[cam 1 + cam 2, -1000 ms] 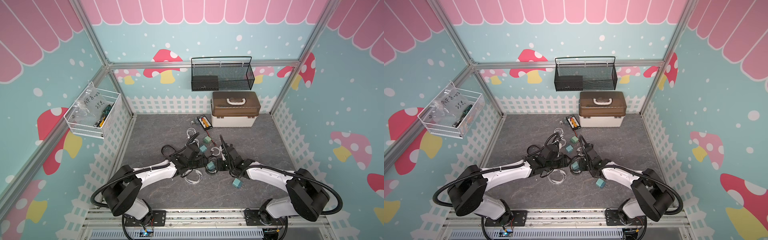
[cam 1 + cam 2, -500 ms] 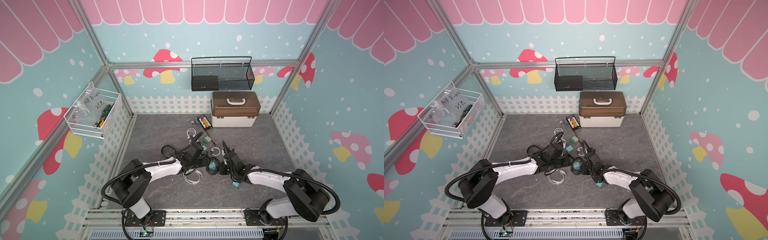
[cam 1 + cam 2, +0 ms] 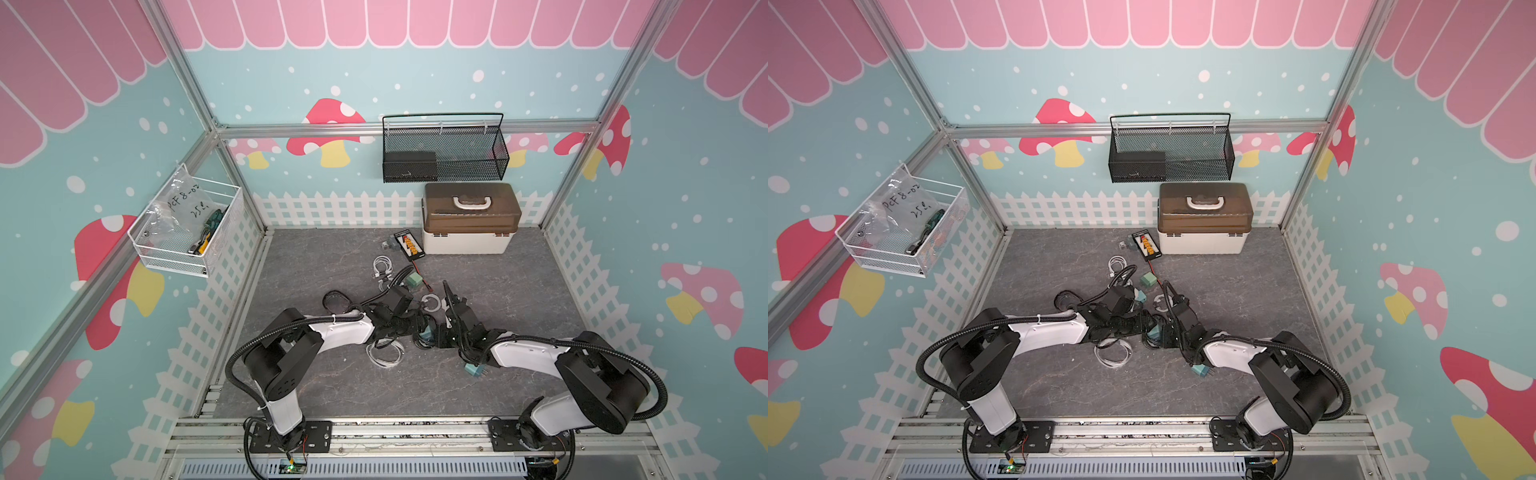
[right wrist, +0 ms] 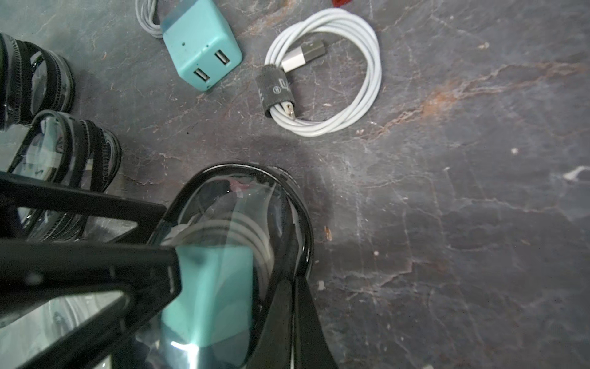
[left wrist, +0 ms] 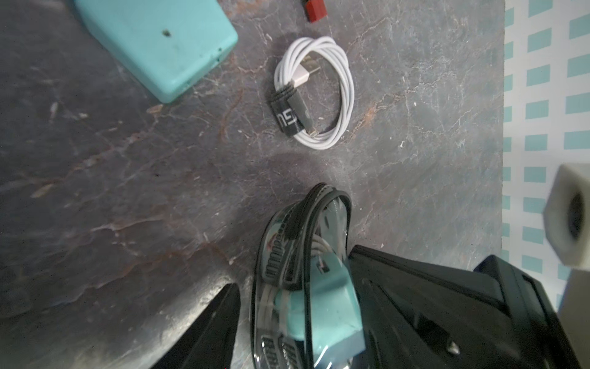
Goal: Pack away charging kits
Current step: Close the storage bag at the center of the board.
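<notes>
White link shells on left arm (image 3: 341,332), right arm (image 3: 524,356); black joint housings, black corrugated hoses (image 3: 229,368), black bolted base plates (image 3: 320,434).

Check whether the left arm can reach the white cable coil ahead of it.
Probably yes: only bare mat lies between the left gripper and the white cable coil. But a clear pouch stands between its jaws and would need clearing first.
</notes>
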`<control>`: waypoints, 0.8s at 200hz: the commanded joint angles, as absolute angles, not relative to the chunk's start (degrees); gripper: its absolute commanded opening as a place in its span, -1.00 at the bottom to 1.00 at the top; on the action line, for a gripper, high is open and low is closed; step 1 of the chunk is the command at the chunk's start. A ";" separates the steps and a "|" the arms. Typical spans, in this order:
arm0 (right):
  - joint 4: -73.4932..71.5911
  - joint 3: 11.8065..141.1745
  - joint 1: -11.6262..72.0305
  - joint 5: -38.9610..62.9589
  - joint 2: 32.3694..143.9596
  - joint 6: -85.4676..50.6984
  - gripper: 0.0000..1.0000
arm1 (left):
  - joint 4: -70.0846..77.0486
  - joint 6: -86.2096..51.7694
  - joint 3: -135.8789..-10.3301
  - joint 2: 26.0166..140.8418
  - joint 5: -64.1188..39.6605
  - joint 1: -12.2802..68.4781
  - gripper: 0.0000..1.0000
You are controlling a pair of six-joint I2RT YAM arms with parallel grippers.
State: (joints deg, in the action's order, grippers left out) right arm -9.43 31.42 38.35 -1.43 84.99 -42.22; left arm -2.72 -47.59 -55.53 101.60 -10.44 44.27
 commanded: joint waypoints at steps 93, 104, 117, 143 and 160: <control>-16.51 28.08 38.69 0.53 89.43 -38.27 -0.98 | -0.99 -48.87 -58.82 107.39 -16.60 41.92 0.25; -17.14 28.06 38.69 0.65 89.56 -37.97 -0.98 | -0.72 -48.87 -58.75 107.49 -17.38 41.92 0.24; -18.27 27.87 38.74 1.17 89.73 -37.79 -0.99 | -0.45 -48.87 -58.86 107.83 -18.21 41.84 0.23; -20.11 27.17 38.72 1.68 89.81 -37.14 -0.99 | -1.11 -48.52 -60.29 110.03 -20.37 41.15 0.20; -20.39 26.90 38.72 1.19 89.82 -36.59 -0.99 | -0.90 -48.59 -60.72 111.47 -22.10 40.40 0.21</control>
